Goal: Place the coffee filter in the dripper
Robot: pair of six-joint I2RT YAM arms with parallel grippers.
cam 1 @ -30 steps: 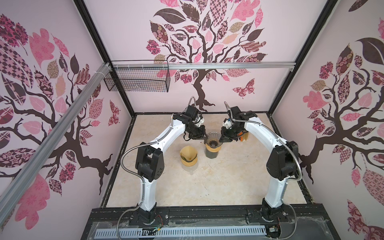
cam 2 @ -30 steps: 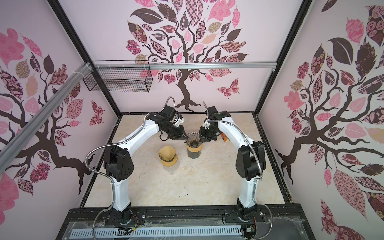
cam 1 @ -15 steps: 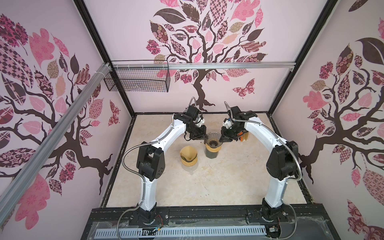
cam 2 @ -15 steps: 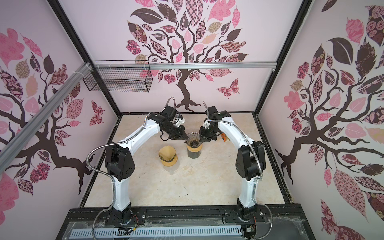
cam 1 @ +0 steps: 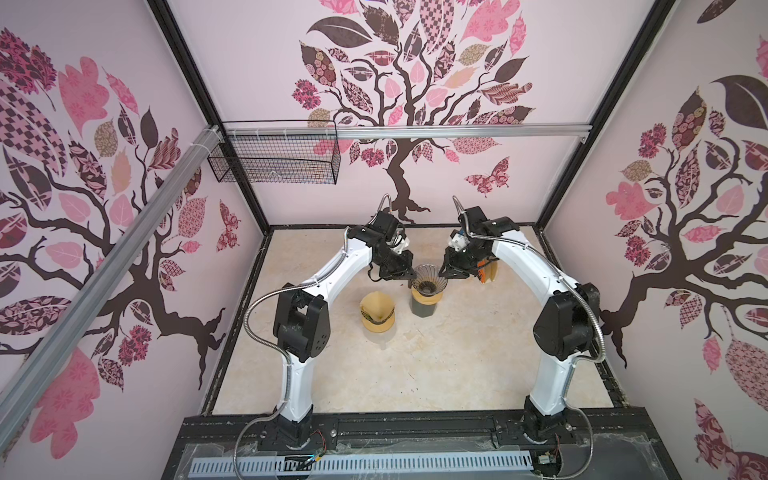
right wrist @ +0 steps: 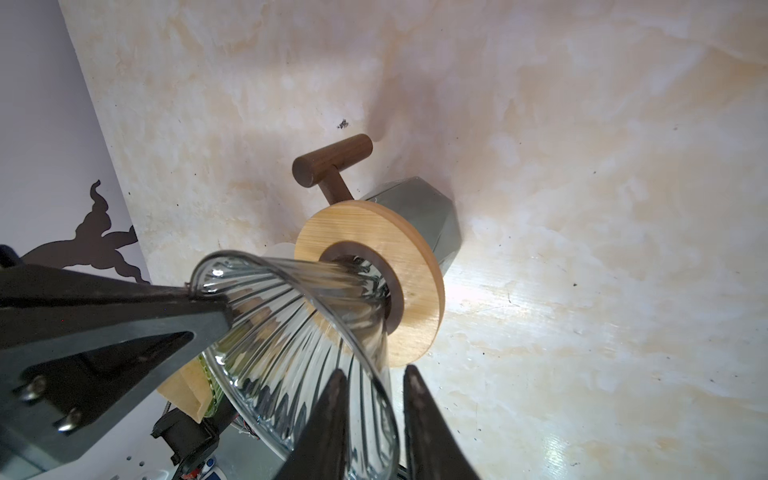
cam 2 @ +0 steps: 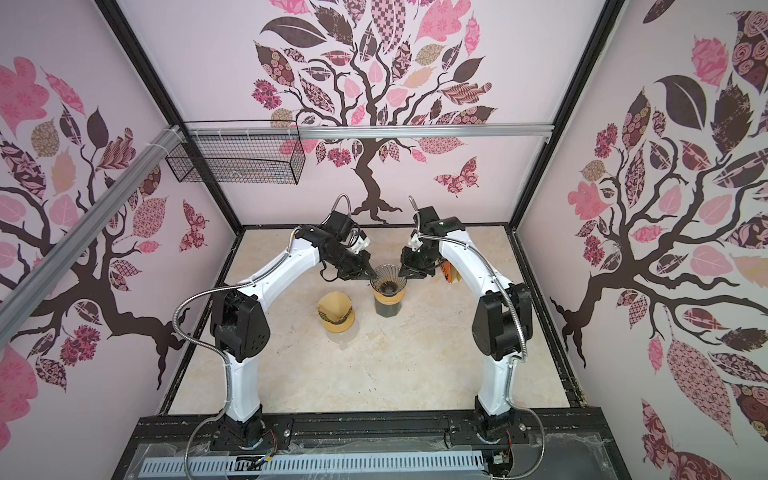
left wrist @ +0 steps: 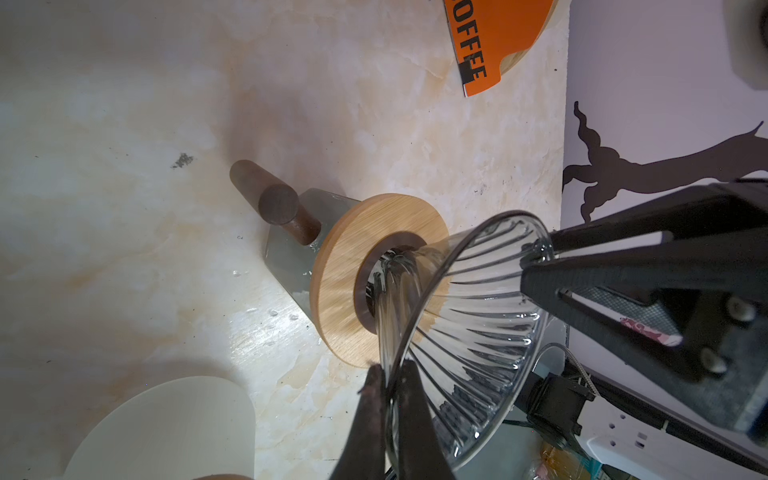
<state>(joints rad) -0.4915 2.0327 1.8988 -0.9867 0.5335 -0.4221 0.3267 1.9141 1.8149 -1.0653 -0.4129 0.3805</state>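
Note:
The dripper (cam 1: 428,277), a clear ribbed glass cone with a wooden collar (left wrist: 345,266), sits on a dark grey cup (cam 1: 424,306) at mid-table. My left gripper (left wrist: 390,368) is shut on the dripper's rim (cam 2: 371,276) from the left side. Opposite it, my right gripper (right wrist: 375,370) straddles the rim, open, with a gap between one finger and the glass. A tan coffee filter (cam 1: 377,309) stands on a round wooden holder to the left of the dripper, apart from both grippers; its pale edge (left wrist: 166,428) shows in the left wrist view. No filter shows inside the cone.
An orange pack marked COFFEE (cam 1: 487,272) leans behind my right gripper near the back wall. A dark wooden handle (right wrist: 328,162) sticks out from the grey cup. A wire basket (cam 1: 274,158) hangs high on the back wall.
My left gripper's jaws have closed onto the dripper's rim, and my right gripper's jaws have parted a little. My left arm stays nearly where it was; my right arm has moved a little up and to the right.

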